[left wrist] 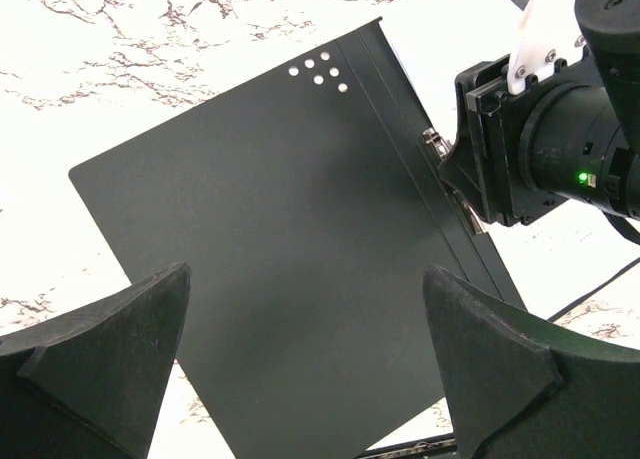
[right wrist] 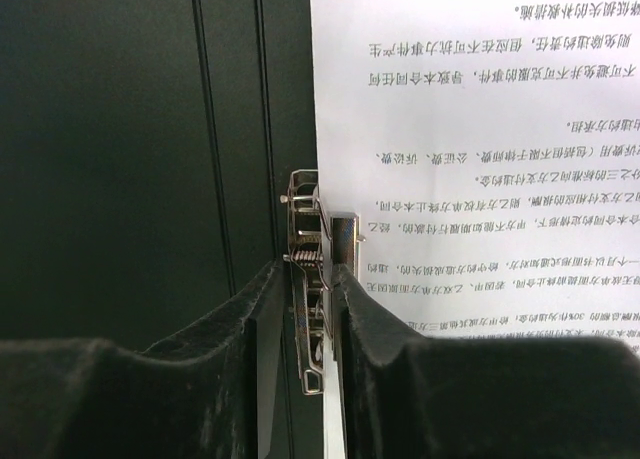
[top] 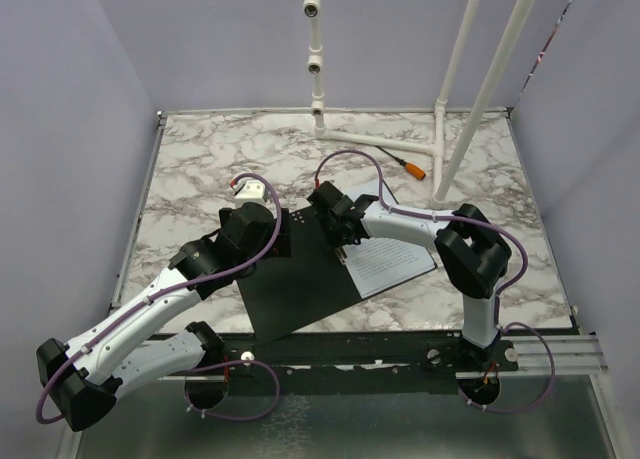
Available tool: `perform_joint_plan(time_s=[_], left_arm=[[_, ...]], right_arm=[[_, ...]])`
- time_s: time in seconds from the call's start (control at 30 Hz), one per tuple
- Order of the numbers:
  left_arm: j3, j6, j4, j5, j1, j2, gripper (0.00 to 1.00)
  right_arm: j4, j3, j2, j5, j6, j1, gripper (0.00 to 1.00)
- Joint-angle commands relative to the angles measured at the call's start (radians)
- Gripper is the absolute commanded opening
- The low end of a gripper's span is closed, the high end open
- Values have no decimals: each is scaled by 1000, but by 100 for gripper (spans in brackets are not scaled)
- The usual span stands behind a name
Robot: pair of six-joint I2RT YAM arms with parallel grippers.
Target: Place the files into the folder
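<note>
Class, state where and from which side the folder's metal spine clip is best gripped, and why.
Grip the metal clip across its narrow width, from straight above, fingers either side: it stands proud along the flat folder's spine, as the right gripper straddles it.

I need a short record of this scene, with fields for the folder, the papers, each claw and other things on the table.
folder: open, black inside up, on marble table
files: printed white sheets on its right half, edge at the metal clip
left claw: open, above the left cover, holding nothing
right claw: partly open, astride the metal clip
other: orange-handled tool and white pipe frame at the far side
</note>
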Motion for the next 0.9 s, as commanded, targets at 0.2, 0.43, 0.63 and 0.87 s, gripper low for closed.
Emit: perform_joint_plan(time_s=[0.2,0.43,0.63,0.87], left_arm=[[-15,2,6,-35,7,-18,99],[-15,1,6,-36,8,-17,99],[-15,2,6,-37,7,-17,99],[-17,1,6,-38,7,-17,99]], right_arm=[[-30,-23,-69,3,32,-1,28],[-14,-41,-53,-18,36,-2,27],[-2,-38,-33,-41,34,-1,24],[-2,-31,-5,-43,30,1,23]])
